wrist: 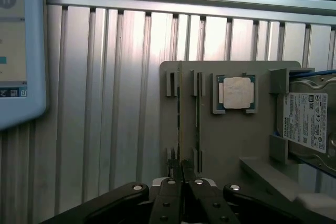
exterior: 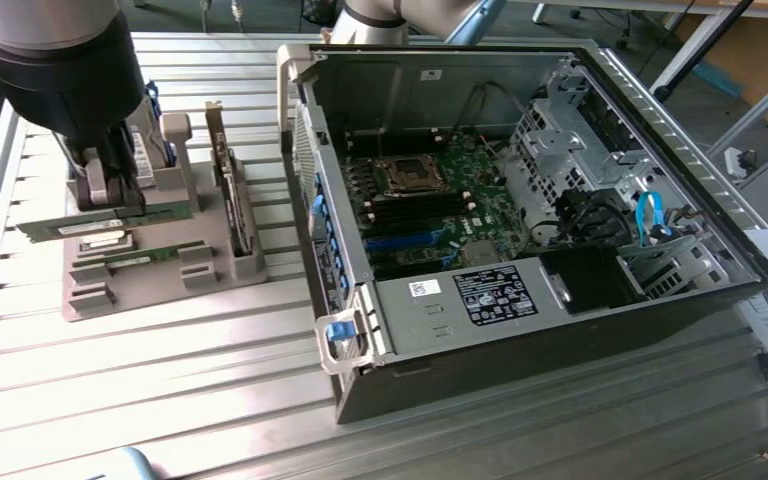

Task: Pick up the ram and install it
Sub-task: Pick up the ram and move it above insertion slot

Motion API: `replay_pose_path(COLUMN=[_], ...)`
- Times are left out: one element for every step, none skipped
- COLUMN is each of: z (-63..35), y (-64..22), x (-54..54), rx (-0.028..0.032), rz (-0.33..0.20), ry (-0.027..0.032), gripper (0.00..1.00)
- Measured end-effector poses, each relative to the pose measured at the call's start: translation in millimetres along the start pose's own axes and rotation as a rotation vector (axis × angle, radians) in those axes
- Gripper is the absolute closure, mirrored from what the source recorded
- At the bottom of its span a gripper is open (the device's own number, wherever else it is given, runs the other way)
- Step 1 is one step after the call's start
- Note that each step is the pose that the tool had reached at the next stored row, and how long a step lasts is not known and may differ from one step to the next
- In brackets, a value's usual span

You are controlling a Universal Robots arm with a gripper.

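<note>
Found the gripper (wrist: 181,169) pinched tight on the ram (exterior: 91,227), edge-on over the grey holder (exterior: 151,292); judged it the pick-up stage, though could not tell whether clear of its slot. Reckoned the install needed a level carry to the open computer case (exterior: 424,75) and square alignment with a memory slot. Noted in the holder a second green stick (exterior: 144,258), an upright expansion card (exterior: 235,200), a processor chip (wrist: 236,93) and a hard drive (wrist: 307,124).

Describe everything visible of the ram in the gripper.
The ram is a long, thin green board with a white label, standing on its long edge over the grey holder at the exterior view's left. The gripper is shut on its middle. A second stick sits beside it, apart.
</note>
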State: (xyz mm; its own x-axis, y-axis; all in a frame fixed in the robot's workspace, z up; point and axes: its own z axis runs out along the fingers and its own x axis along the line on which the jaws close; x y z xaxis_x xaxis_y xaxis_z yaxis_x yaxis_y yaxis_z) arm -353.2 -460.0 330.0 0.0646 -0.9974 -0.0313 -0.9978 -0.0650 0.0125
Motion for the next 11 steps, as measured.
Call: replay_pose_path(z=[-1.1,-2.9,-4.1,-5.4,-6.5,-7.7,-9.0,-10.3,-11.6,-13.1,-15.7], y=[0.0,0.0,0.0,0.1,0.1,0.1,0.1,0.1,0.2,0.2,0.2], x=[0.0,-0.1,-0.1,-0.2,-0.2,-0.2,-0.3,-0.3,-0.4,-0.4,-0.5], rx=[0.0,0.0,0.0,0.0,-0.0001,0.0,-0.0001,-0.0001,0.0,0.0,0.0], rz=[0.0,0.0,0.0,0.0,0.0,0.0,0.0,0.0,0.0,0.0,0.0], ry=[0.0,0.0,0.0,0.0,0.0001,0.0,0.0001,0.0,0.0,0.0,0.0], gripper=[0.88,0.88,0.88,0.88,0.88,0.88,0.88,0.88,0.88,0.88,0.88])
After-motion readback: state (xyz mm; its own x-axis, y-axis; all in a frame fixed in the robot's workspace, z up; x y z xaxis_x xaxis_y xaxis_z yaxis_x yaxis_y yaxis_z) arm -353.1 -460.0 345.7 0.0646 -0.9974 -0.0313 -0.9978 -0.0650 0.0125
